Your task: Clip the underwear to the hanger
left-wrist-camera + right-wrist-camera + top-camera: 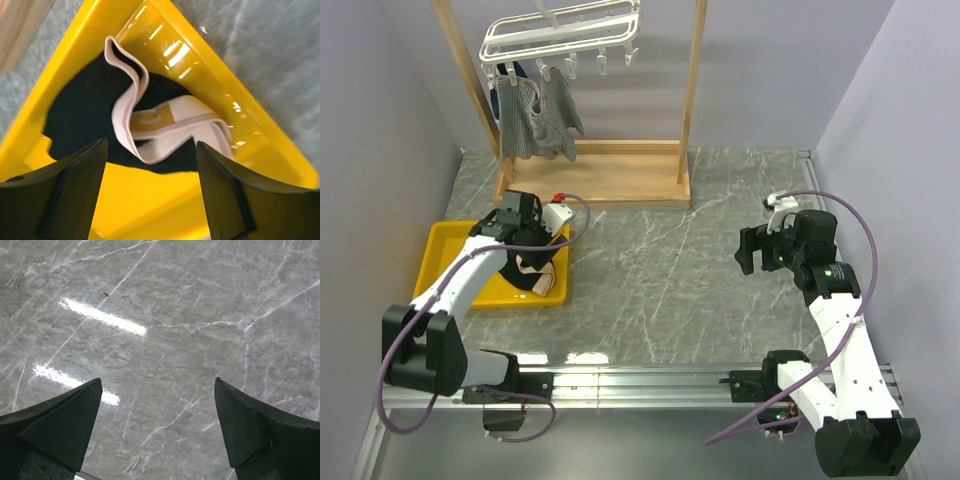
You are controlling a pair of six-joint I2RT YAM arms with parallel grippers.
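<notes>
The underwear [537,277] lies crumpled in the right part of the yellow tray [442,250], black fabric with a beige waistband. In the left wrist view the black fabric [80,112] and the looped waistband [152,124] lie on the tray floor [150,200]. My left gripper [526,252] hangs open just above the underwear, holding nothing, and its fingertips [97,150] straddle the waistband's near edge. The white hanger [560,35] hangs at the top of the wooden stand with small clips below it. My right gripper [756,250] is open and empty over bare marble [157,340] at the right.
The wooden frame stand [590,185] sits at the back of the table. A grey striped garment [540,115] hangs clipped at the hanger's left side. Grey walls close in on the left, back and right. A metal rail [640,382] runs along the near edge.
</notes>
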